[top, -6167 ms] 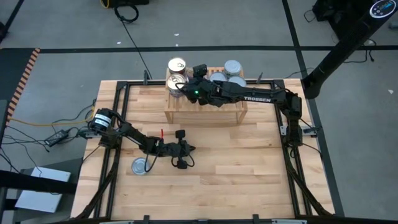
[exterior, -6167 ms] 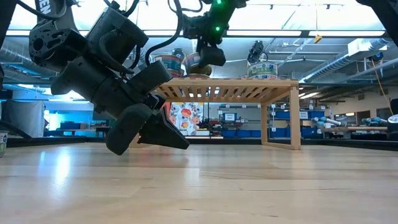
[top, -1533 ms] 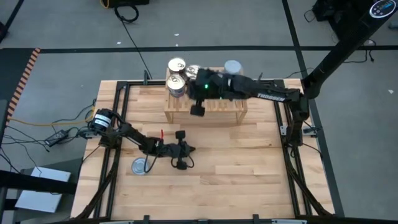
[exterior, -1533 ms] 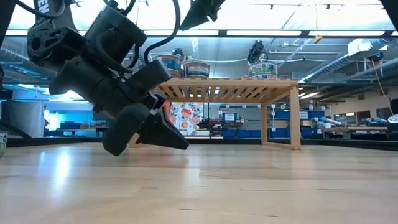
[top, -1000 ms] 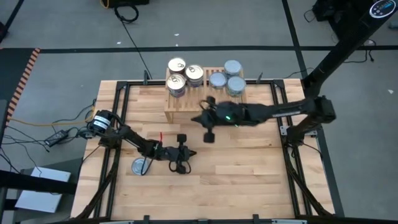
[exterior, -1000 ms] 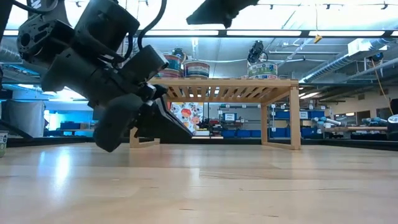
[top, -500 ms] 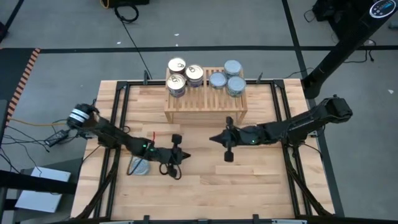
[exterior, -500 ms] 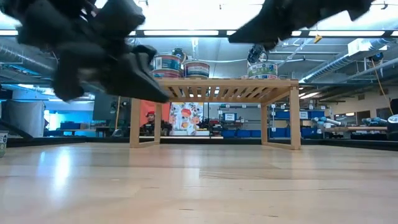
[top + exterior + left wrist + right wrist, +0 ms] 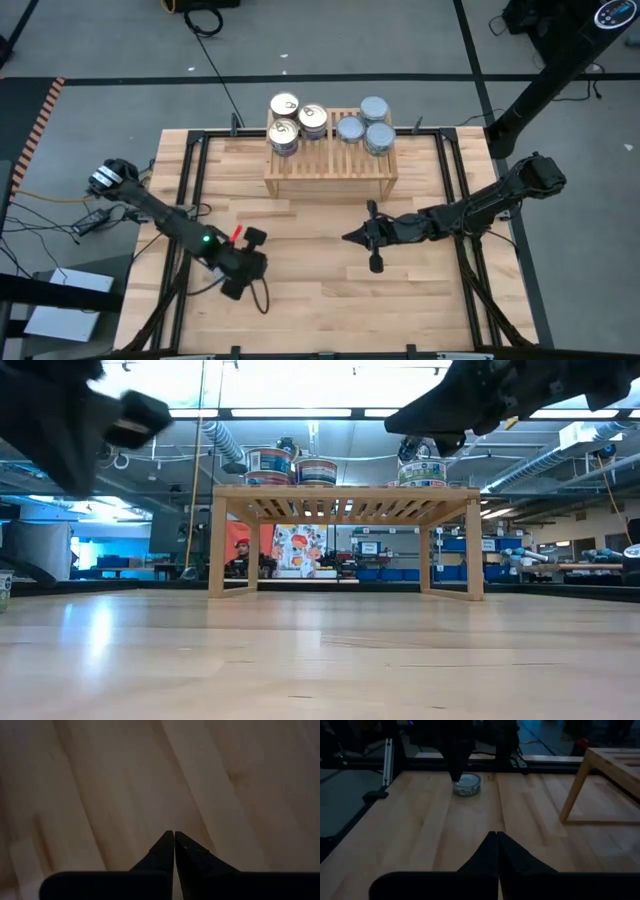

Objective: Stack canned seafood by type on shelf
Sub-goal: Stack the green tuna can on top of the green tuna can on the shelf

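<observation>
Up on the shelf (image 9: 330, 160), at the far side of the surface (image 9: 330, 300), the tins sit sorted. Three gold-topped tins (image 9: 297, 123) cluster on its left half, three silver-topped tins (image 9: 364, 124) on its right half, and from above each group's tins look to be touching. In the low view the gold-side tins (image 9: 268, 462) and the silver-side tins (image 9: 422, 470) stand along the slatted top.

One loose tin (image 9: 467, 785) is on the surface near its left edge; the right wrist view picks it out, with a dark part of the left arm just in front of it. From overhead the left arm hides it.

The left claw (image 9: 233, 283) is low over the near-left part of the surface, fingers pressed together to a point and holding nothing; its own camera shows the left claw (image 9: 174, 837) with only bare wood ahead.

The right claw (image 9: 352, 237) hangs over the middle of the surface, in front of the shelf and well clear of it, pointing toward the left side. Its fingers are closed tight too, nothing between them, as the right wrist view shows (image 9: 496, 836).
</observation>
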Robot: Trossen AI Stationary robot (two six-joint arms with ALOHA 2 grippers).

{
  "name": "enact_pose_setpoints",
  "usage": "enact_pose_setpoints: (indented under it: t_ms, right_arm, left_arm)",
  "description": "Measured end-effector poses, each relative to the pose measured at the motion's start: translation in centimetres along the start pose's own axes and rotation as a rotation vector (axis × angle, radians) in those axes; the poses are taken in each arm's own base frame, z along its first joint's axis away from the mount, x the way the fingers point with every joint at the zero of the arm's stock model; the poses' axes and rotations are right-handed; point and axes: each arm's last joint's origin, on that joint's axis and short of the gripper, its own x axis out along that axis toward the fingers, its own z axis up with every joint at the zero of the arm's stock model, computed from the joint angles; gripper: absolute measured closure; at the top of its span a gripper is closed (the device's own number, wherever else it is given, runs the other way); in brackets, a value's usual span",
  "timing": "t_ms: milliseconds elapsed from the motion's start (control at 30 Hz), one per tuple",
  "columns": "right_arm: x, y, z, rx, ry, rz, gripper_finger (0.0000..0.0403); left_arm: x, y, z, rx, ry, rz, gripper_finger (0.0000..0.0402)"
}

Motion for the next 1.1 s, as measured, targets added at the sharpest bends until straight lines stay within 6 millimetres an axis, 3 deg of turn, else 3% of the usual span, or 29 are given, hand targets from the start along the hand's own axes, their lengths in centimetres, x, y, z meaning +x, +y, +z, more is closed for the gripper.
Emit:
enact_pose_setpoints:
  t_ms: [167,367,567,733,1100]
  right_arm:
    - [0.0,0.0,0.2,-0.024,-0.018,0.001,0.0400]
    - [0.0,-0.2,0.6,-0.121,-0.060,-0.006,0.0399]
    - [0.2,-0.7,1.0,-0.148,-0.088,0.023,0.0399]
    - [0.3,-1.1,1.0,-0.147,-0.090,0.034,0.0399]
    - [0.4,-1.4,1.1,-0.147,-0.091,0.025,0.0399]
  left_arm:
    - [-2.6,-1.5,-0.5,-0.143,0.176,-0.035,0.0383]
    - [-3.5,-3.9,-2.3,-0.327,0.300,-0.041,0.0383]
    - [-3.1,-5.7,-4.2,-0.414,0.308,0.026,0.0390]
    - [-2.3,-6.0,-5.6,-0.453,0.337,0.066,0.0397]
    - [0.4,-6.2,-6.4,-0.444,0.340,0.147,0.0398]
